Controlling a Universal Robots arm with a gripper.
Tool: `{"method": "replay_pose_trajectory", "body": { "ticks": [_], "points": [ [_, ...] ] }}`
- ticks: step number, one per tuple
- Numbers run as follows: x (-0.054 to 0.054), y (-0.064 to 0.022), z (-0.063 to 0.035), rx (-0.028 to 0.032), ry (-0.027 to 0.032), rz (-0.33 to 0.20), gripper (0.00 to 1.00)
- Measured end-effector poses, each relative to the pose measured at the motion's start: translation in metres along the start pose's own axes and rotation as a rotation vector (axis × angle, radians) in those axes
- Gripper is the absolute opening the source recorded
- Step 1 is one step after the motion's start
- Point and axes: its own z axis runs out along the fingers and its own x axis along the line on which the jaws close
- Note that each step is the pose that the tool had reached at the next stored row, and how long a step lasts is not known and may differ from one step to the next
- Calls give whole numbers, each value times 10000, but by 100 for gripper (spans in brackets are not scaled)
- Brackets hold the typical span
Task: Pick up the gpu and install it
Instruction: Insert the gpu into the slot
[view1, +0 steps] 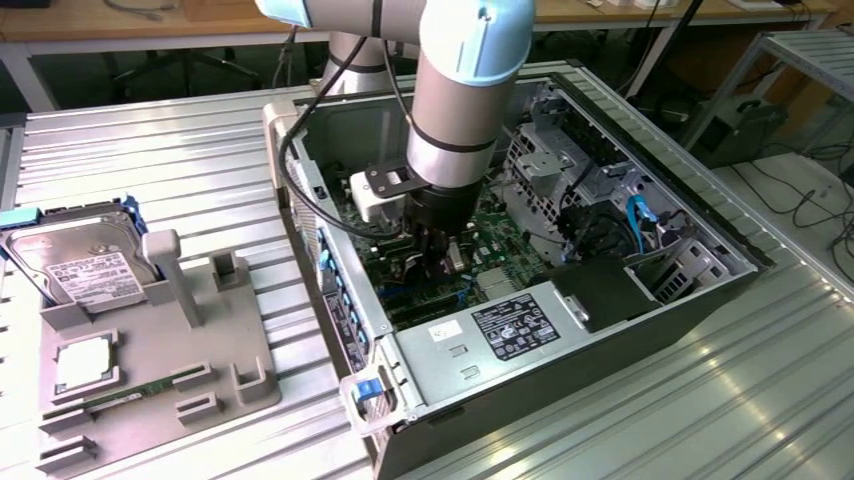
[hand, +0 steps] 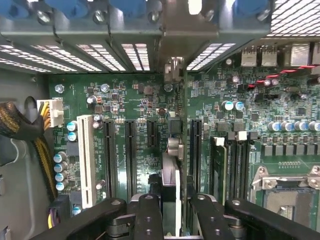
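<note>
My gripper is down inside the open computer case, over the green motherboard. The gpu shows edge-on between the two black fingers as a thin dark card. Its pale metal bracket end reaches the case's rear slot wall. The gripper is shut on the card. The card stands upright in line with the long black expansion slots. I cannot tell whether its lower edge is seated in a slot. In the exterior view the gpu hangs just below the wrist.
A grey holder on the exterior view's left carries a silver hard drive, a processor and a green memory stick. Inside the case are the power supply, a yellow-black cable bundle, memory slots and the processor socket.
</note>
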Motion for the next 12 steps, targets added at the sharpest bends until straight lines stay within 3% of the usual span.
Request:
{"method": "replay_pose_trajectory", "body": {
  "ticks": [10, 12],
  "points": [
    [-3, 0, 13, 13, -26, 2, 29],
    [-1, 0, 3, 1, 0, 0, 29]
  ]
}}
